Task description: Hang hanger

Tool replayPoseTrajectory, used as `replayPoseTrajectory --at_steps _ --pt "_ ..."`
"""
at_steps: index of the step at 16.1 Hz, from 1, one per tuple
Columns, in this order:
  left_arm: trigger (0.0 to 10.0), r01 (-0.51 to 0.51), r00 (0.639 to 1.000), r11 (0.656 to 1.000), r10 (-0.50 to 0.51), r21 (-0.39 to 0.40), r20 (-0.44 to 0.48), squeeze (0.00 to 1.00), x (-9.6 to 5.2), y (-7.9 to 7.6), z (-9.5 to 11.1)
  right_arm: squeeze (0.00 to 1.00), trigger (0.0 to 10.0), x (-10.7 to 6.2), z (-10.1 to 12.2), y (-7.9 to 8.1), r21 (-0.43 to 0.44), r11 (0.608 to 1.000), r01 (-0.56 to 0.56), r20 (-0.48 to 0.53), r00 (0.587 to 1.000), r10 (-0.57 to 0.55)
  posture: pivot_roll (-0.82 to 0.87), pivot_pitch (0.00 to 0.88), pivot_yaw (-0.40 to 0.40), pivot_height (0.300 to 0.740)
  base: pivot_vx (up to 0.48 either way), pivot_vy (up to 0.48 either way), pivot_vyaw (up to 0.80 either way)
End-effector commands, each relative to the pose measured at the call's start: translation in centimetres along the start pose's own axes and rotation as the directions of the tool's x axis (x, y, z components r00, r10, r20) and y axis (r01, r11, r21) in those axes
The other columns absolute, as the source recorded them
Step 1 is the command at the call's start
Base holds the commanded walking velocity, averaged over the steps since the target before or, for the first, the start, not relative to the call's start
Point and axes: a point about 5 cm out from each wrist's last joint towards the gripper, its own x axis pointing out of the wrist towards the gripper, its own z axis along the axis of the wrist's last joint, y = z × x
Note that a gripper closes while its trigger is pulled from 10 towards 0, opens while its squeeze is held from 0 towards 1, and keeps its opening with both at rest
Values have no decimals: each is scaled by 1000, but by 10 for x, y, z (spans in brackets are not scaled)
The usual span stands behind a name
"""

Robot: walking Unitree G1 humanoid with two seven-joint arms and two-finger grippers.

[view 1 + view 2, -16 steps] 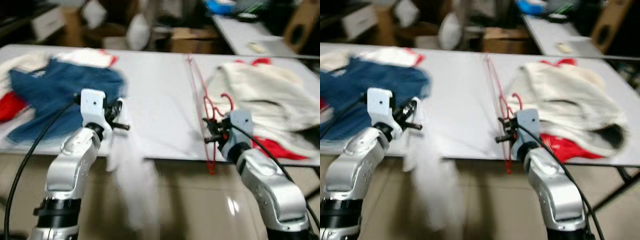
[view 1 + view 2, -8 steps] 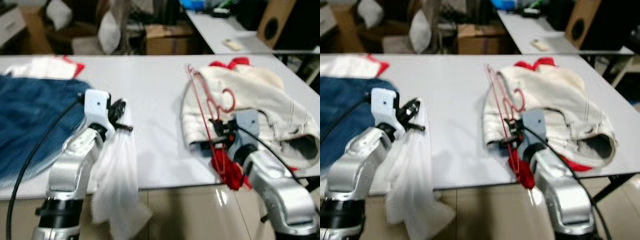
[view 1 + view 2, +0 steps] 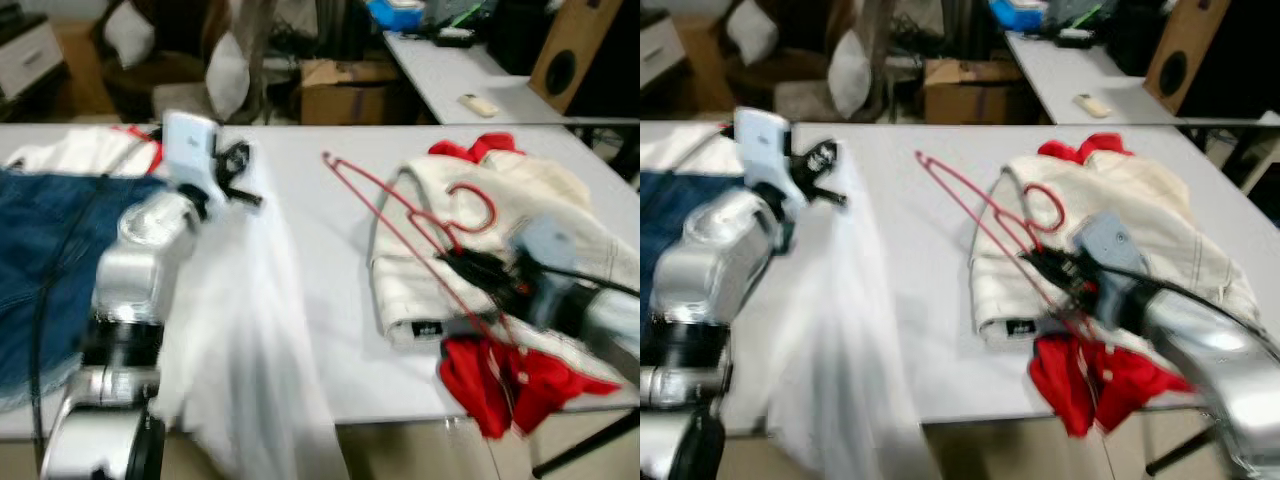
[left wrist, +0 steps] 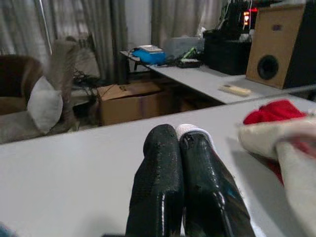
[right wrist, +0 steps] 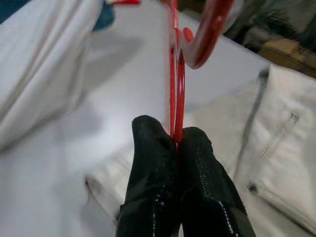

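Near the white table's [image 3: 320, 230] front edge, R gripper [image 5: 177, 136] clamps the thin red hanger [image 3: 400, 215] by its wire above a cream garment [image 3: 560, 230], light, stiff, likely slippery; beyond, L gripper [image 4: 180, 143] pinches white cloth [image 3: 250, 330].

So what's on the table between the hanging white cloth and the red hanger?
Only bare white tabletop between the thin white cloth and red wire hanger, seen from both eye views.

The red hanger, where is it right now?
The red hanger is on the robot's right, pinched in the right gripper above the cream garment on the white table, its long wire reaching out toward the table's middle.
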Motion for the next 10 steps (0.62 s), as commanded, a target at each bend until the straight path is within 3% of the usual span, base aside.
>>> replayPoseTrajectory --at_steps 1,3,5,10 --pt "10000 34 998 999 -34 15 45 0 9 -9 14 0 10000 -8 5 -1 -8 999 -31 5 999 31 -87 0 2 740 352 0 0" --pt "10000 76 996 995 -79 69 38 0 28 -10 30 0 10000 -33 20 1 -28 986 -165 10 986 165 -92 0 2 740 0 0 0" --pt "10000 103 993 989 -109 103 51 0 37 -13 40 0 10000 -40 27 1 -43 976 -215 5 976 216 -99 0 0 740 0 0 0" --pt "10000 209 966 972 -223 108 134 0 60 -35 79 0 10000 -34 36 8 -57 945 -321 14 947 322 -94 0 -8 740 0 0 0"
